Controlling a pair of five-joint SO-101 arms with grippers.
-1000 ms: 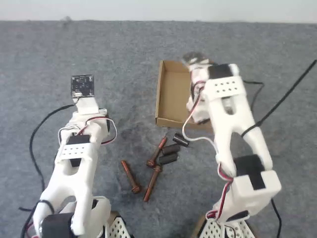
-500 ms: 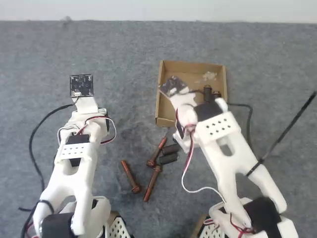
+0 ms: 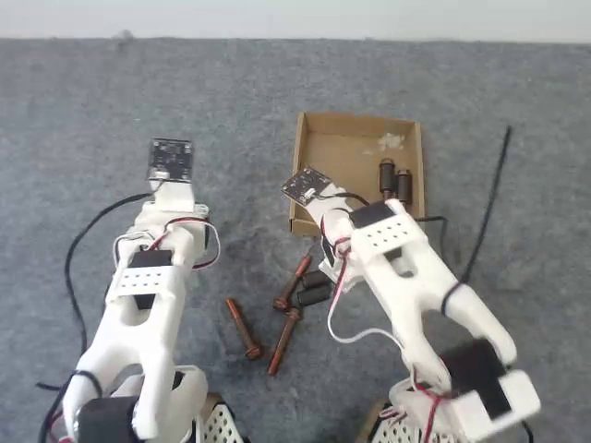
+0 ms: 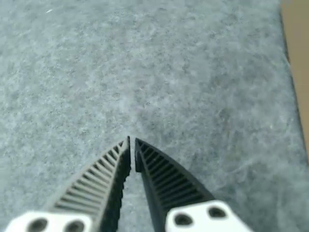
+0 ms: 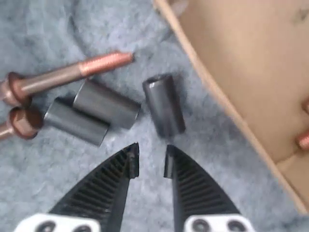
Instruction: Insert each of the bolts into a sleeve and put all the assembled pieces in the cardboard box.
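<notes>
From where I stand, the right gripper (image 5: 149, 162) hangs low over the grey carpet (image 4: 145, 72), close to the near left corner of the cardboard box (image 3: 307, 175). Its fingers are parted by a narrow gap and hold nothing. Just ahead of the tips a dark sleeve (image 5: 164, 106) lies on its side. It is clear of both fingers, its length runs roughly in line with the gap, and the box wall is near its far side.

A second sleeve (image 5: 107, 104) and a third sleeve (image 5: 75, 126) lie side by side, touching each other, just beside the first. Past them a copper bolt (image 5: 67, 77) lies flat with its threaded end towards the box. The head of a second bolt (image 5: 19, 121) sits next to the third sleeve. A third bolt (image 3: 243, 328) lies alone on the carpet, nearer the arm bases.

Inside the box, two assembled pieces (image 3: 395, 180) lie side by side against the right wall.

The left gripper (image 4: 132, 145) is closed, its ribbed tips almost meeting, with nothing between them. It hangs over bare carpet, well apart from the bolts and sleeves.
</notes>
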